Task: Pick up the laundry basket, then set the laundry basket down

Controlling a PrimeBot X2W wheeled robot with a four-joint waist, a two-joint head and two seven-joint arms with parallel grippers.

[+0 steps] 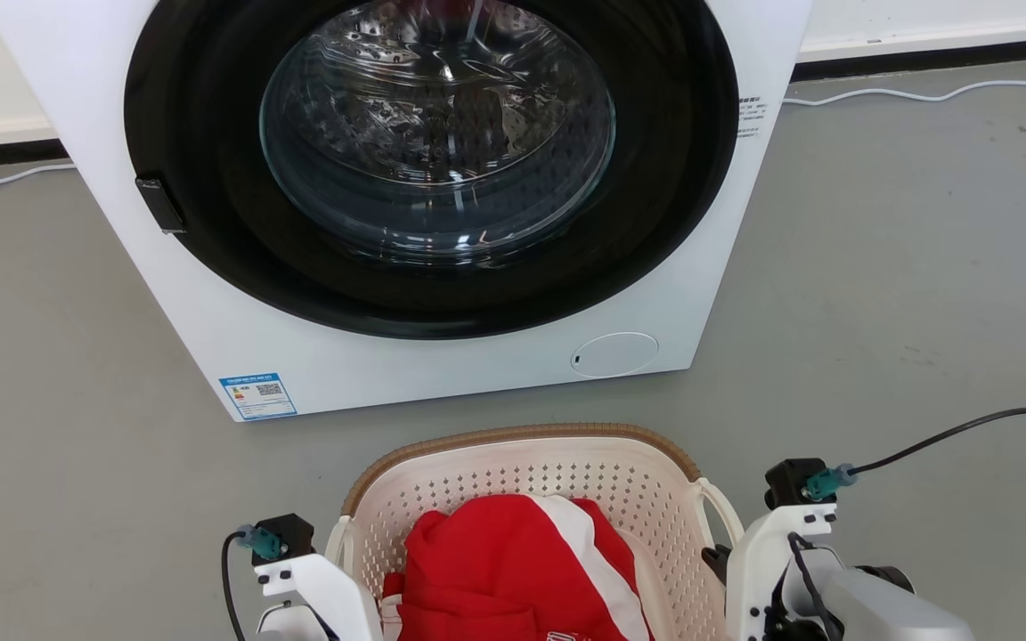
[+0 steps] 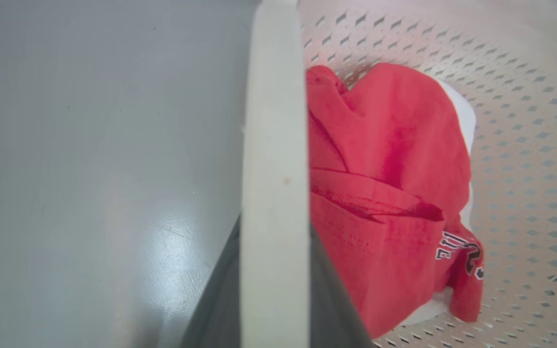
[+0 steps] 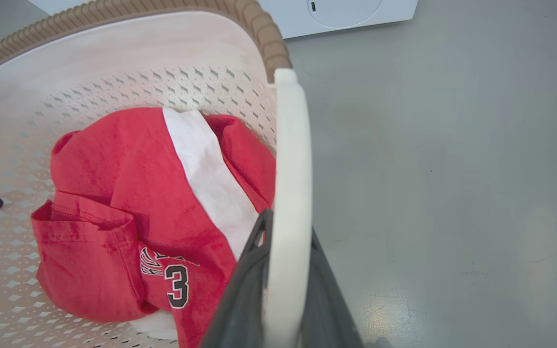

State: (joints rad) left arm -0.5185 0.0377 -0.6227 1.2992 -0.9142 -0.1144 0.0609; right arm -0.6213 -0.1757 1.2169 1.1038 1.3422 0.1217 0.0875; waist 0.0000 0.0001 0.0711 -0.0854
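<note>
Head view: the cream-white perforated plastic laundry basket with its brown woven-look rim (image 1: 522, 433) sits low in the middle, just in front of the big white front-loading washing machine (image 1: 237, 343). It is on or just above the grey floor (image 1: 905, 285) — I cannot tell which. A crumpled red-and-white jersey (image 1: 495, 570) lies inside. The left arm's white wrist housing (image 1: 321, 579) and the right arm's white wrist housing (image 1: 767, 552) flank it.

Left wrist view: the left gripper (image 2: 274, 229) has its dark fingers pressed against either face of the basket's white left loop handle (image 2: 273, 121), pinching it.

Right wrist view: the right gripper (image 3: 289, 224) pinches the white right loop handle (image 3: 293, 145) the same way, jaws nearly together around the thin band.

My worries, as I judge it: the handles are smooth and narrow, so either could slide through the fingers. If one arm travels faster than the other, the basket tilts and the jersey shifts or spills. Any forward swing would knock the rim against the washer — it is close.
</note>
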